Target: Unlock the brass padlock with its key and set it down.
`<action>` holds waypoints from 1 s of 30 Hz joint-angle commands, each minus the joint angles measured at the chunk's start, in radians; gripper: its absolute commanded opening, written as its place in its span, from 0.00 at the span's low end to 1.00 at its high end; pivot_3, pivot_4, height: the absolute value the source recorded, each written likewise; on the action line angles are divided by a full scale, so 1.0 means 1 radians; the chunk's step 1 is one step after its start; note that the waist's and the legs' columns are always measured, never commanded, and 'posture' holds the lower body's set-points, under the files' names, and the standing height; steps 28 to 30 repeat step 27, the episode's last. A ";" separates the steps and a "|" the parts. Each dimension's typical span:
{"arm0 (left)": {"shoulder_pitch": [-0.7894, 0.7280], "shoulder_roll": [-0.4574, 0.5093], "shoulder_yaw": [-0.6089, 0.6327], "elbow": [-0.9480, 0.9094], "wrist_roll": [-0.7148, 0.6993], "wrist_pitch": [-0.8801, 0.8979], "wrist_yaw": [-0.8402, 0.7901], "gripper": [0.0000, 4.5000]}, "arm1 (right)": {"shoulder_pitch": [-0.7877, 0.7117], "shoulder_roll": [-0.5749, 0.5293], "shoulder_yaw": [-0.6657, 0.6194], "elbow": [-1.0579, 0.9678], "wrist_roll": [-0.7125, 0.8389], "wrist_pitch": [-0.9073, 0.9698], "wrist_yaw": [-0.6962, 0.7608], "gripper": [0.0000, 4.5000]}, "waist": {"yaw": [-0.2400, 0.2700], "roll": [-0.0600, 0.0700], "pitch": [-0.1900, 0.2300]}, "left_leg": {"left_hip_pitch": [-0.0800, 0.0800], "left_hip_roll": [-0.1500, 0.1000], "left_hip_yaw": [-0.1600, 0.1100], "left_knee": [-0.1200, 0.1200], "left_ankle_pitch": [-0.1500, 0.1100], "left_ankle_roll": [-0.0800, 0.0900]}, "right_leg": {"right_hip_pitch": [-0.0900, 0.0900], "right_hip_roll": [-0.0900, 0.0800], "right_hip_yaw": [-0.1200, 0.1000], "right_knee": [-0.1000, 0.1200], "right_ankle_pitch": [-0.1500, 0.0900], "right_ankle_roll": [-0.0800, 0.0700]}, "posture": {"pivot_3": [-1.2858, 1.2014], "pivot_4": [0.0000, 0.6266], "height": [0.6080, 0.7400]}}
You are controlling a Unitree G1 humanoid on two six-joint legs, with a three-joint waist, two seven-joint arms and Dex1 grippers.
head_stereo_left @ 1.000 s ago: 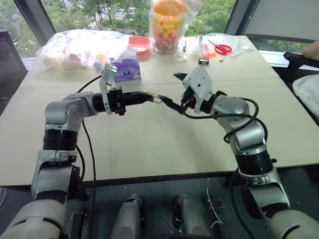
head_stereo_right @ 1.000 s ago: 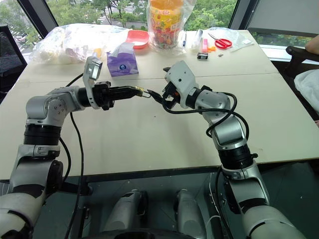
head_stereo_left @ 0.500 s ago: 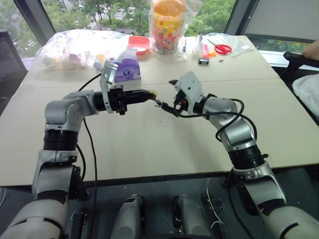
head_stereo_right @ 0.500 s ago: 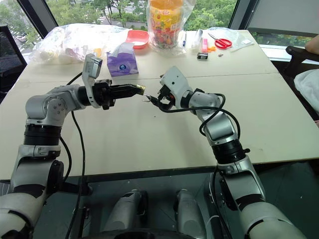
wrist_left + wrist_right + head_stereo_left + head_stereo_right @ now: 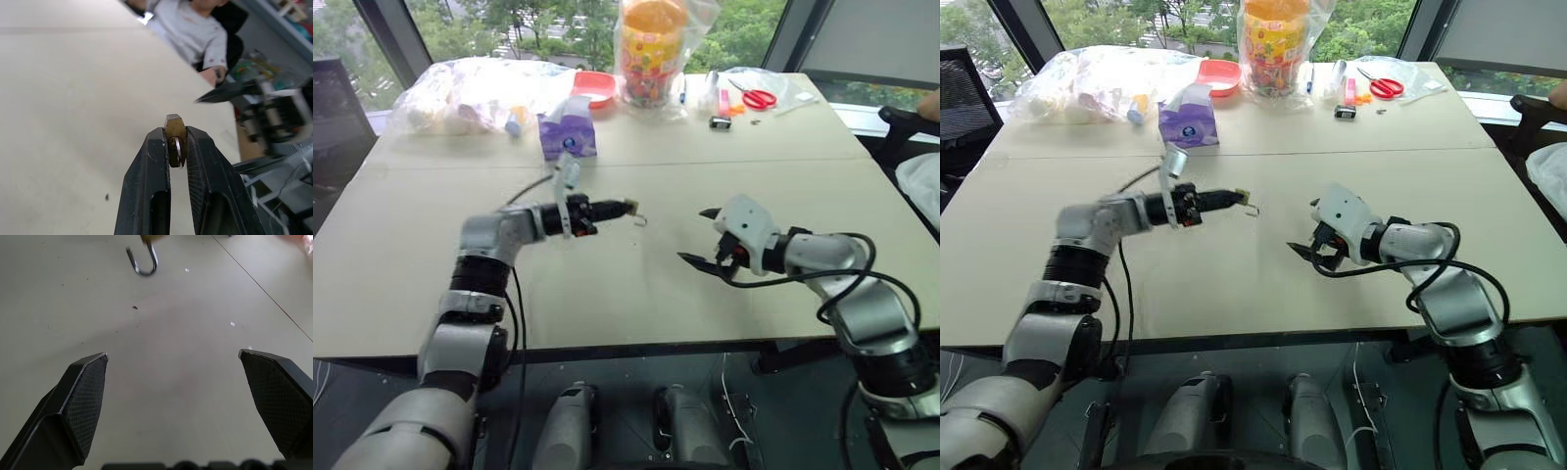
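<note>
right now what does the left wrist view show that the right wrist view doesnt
Left wrist view: the left gripper shut on the padlock body, and a seated person beyond the table edge. Right wrist view: the right gripper with its fingers wide apart and nothing between them, plus the padlock's open silver hook hanging above the table. Both share the pale tabletop and part of the padlock.

Left pincer [image 5: 628,207], frame centre, reaches level with fingers pinched together; right pincer [image 5: 701,238], centre-right, gapes wide, angled downward.

Silver-grey jointed arms; black cables; white wrist housings; black textured pincer fingers [image 5: 83,396].
</note>
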 commanded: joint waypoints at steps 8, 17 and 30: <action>-0.185 -0.118 0.092 0.387 0.056 -0.137 0.105 0.22 | 0.034 -0.026 -0.052 -0.147 0.055 0.122 -0.054 1.00 | 0.001 -0.001 0.000 | -0.001 0.000 -0.001 0.000 -0.001 0.001 | 0.000 -0.001 -0.001 -0.001 0.000 0.000 | 0.52 0.24 1.00; -0.102 0.026 0.023 0.190 0.153 -0.107 0.042 0.49 | 0.059 -0.022 -0.055 -0.151 0.066 0.121 -0.090 1.00 | -0.004 -0.001 0.001 | -0.001 0.000 -0.001 0.000 -0.001 0.001 | 0.000 -0.001 -0.001 -0.001 0.000 0.000 | 0.52 0.24 1.00; 0.265 0.173 0.138 -0.597 0.067 0.000 0.184 0.49 | 0.076 0.044 -0.068 -0.103 0.072 0.086 -0.155 1.00 | 0.005 -0.001 0.000 | -0.001 -0.001 -0.002 -0.001 -0.001 0.001 | 0.000 -0.006 -0.001 -0.002 -0.001 -0.002 | 0.52 0.24 1.00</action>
